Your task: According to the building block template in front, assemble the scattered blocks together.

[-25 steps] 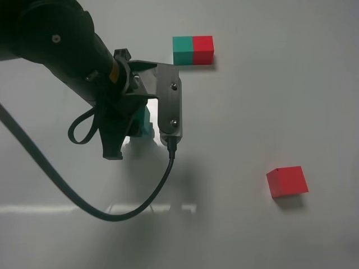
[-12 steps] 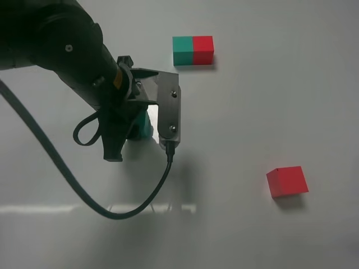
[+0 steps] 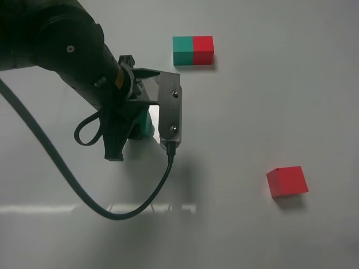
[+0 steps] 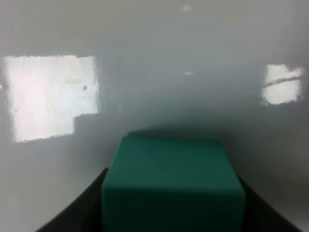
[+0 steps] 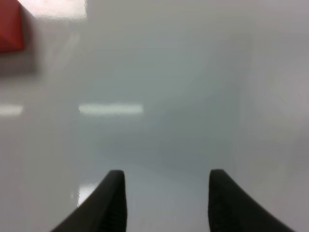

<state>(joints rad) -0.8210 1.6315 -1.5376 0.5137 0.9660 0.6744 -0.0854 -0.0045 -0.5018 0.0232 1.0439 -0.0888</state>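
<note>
The building block template [image 3: 193,50], a teal-green and red bar, lies at the back middle of the white table. The scattered teal-green cube [image 3: 147,124] sits under my left gripper [image 3: 136,128], mostly hidden by the arm. In the left wrist view the green cube [image 4: 171,186] fills the gap between the dark fingers [image 4: 79,212], which press its two sides. The scattered red cube [image 3: 287,181] lies alone at the right front, far from the green one. My right gripper [image 5: 166,195] is open and empty over bare table, with the red cube [image 5: 9,26] at the view's edge.
The left arm's black cable [image 3: 67,179] loops over the table at the left front. A metal camera bracket [image 3: 170,112] hangs beside the left gripper. The table [image 3: 252,112] is glossy white with light reflections.
The left arm has shifted slightly and settled lower over the green cube, which now shows less. The red cube and the template have not moved.
</note>
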